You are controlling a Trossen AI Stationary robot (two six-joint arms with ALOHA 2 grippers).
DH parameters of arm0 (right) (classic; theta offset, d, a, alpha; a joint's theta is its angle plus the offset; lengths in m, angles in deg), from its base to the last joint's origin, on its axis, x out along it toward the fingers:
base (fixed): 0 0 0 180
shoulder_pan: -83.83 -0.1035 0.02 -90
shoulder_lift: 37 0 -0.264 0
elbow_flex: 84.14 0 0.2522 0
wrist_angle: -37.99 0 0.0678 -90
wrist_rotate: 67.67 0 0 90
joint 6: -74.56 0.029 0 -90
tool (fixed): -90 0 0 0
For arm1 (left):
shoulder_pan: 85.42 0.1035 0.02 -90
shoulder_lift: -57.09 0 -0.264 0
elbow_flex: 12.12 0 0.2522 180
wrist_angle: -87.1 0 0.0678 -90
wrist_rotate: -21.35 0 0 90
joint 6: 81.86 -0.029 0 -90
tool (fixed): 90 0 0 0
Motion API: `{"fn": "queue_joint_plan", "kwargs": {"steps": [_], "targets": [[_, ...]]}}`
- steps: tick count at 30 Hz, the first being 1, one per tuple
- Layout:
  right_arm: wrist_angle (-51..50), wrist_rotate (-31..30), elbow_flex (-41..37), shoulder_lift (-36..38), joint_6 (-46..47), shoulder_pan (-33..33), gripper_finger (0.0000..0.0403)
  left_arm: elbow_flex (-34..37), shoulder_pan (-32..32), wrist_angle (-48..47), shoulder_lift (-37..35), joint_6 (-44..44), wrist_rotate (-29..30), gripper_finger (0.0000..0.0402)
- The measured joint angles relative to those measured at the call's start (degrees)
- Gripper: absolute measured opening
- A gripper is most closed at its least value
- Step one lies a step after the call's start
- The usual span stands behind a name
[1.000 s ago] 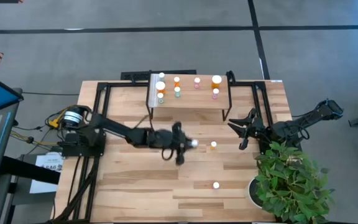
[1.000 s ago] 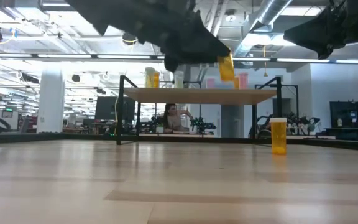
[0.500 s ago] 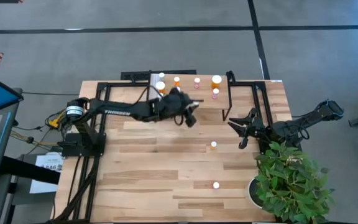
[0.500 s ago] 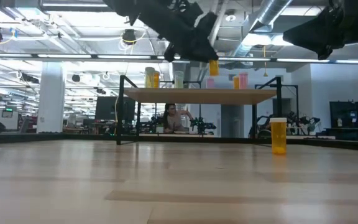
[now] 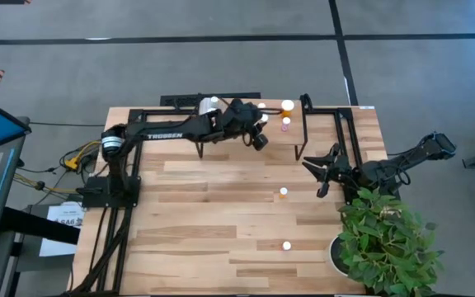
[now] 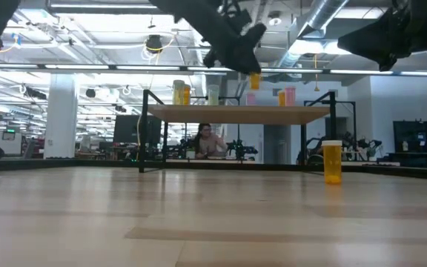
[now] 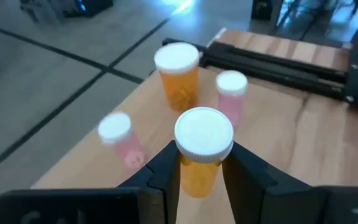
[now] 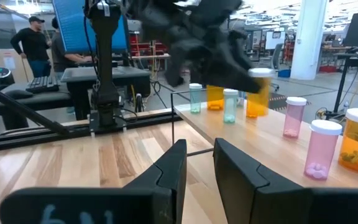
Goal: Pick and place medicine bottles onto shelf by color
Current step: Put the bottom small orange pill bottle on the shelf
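**Op:** From overhead I see my left gripper (image 5: 258,136) stretched out over the shelf (image 5: 291,144); the white cap of what it carries shows at the fingertips. My left wrist camera settles it: the fingers (image 7: 160,171) are pinched on an orange bottle (image 7: 202,152) just under its white cap.

**Desk:** What's below it?

**Op:** Past that bottle, a larger orange bottle (image 7: 179,74) and two pink bottles (image 7: 232,96) stand on the shelf. The low camera shows the held bottle hanging above the shelf board, not touching it.

**Desk:** Right arm?

**Op:** It waits off the shelf's right end, beside the potted plant (image 5: 386,239). The right gripper (image 5: 324,173) has its fingers close together with a narrow gap, nothing between them.

**Desk:** Table?

**Op:** On the wooden tabletop (image 5: 204,231), in front of the shelf, one small orange bottle (image 5: 283,192) stands, and another bottle (image 5: 287,245) farther out. Beyond the table a person (image 8: 30,43) stands at a workstation.
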Motion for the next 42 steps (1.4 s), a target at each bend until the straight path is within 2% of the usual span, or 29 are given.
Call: {"fn": "queue_joint_plan", "kwargs": {"steps": [7,24,28,42], "targets": [[-0.3,0.0,0.0,0.0,0.0,0.0,0.0102,-1.3,1.1,1.5,3.8,2.8,-0.2,0.0087],[0.8,0.1,0.0,0.0,0.6,-2.1,0.0102,-1.4,1.6,1.5,7.1,7.0,6.9,0.0087],[0.9,0.1,0.0,0.0,0.6,-2.1,0.0102,-1.4,1.6,1.3,7.1,7.1,6.9,0.0088],[1.1,0.1,0.0,0.0,0.5,-2.1,0.0102,-1.3,1.6,1.4,7.1,6.9,6.3,0.0142]]}}
